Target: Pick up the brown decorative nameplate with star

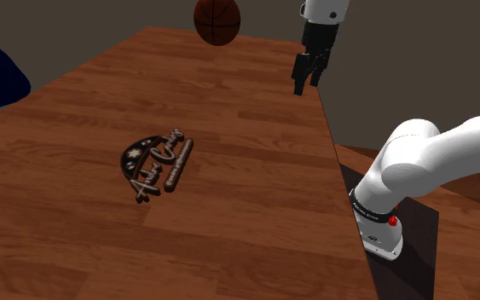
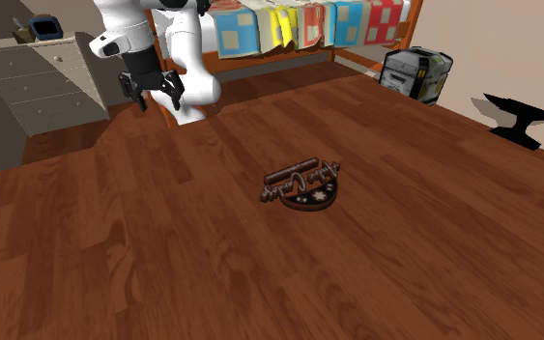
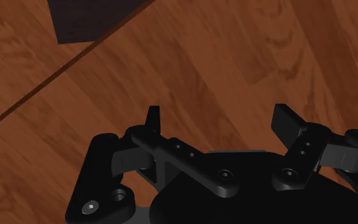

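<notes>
Shoulder view first: the brown nameplate (image 1: pixel 157 166) lies flat on the wooden worktop (image 1: pixel 255 204), about in the middle. It has a dark, half-round back with little white stars, and curly letters run across it. The white arm (image 1: pixel 434 158) comes up from its dark stand (image 1: pixel 417 247) and bends over the worktop's far end. The black end effector (image 1: pixel 309 78) hangs there, near the worktop's edge on the shoulder view's right. It is well apart from the nameplate. A basketball (image 1: pixel 217 20) sits at the far end, near the end effector.

From the second exterior view, the nameplate (image 2: pixel 301 185) is alone on the bare wood (image 2: pixel 163 261). The end effector (image 2: pixel 154 97) points down, far behind it, to the second exterior view's left. Past the worktop I can see a grey dresser (image 2: pixel 42 82), a grey case (image 2: pixel 416 71), a black anvil (image 2: pixel 523 118) and a row of coloured patches (image 2: pixel 299 24).

Close up in the wrist view, the end effector (image 3: pixel 219 114) is open. Its two fingers (image 3: pixel 152 118) stand wide apart, with nothing but brown wood (image 3: pixel 222 57) between them.
</notes>
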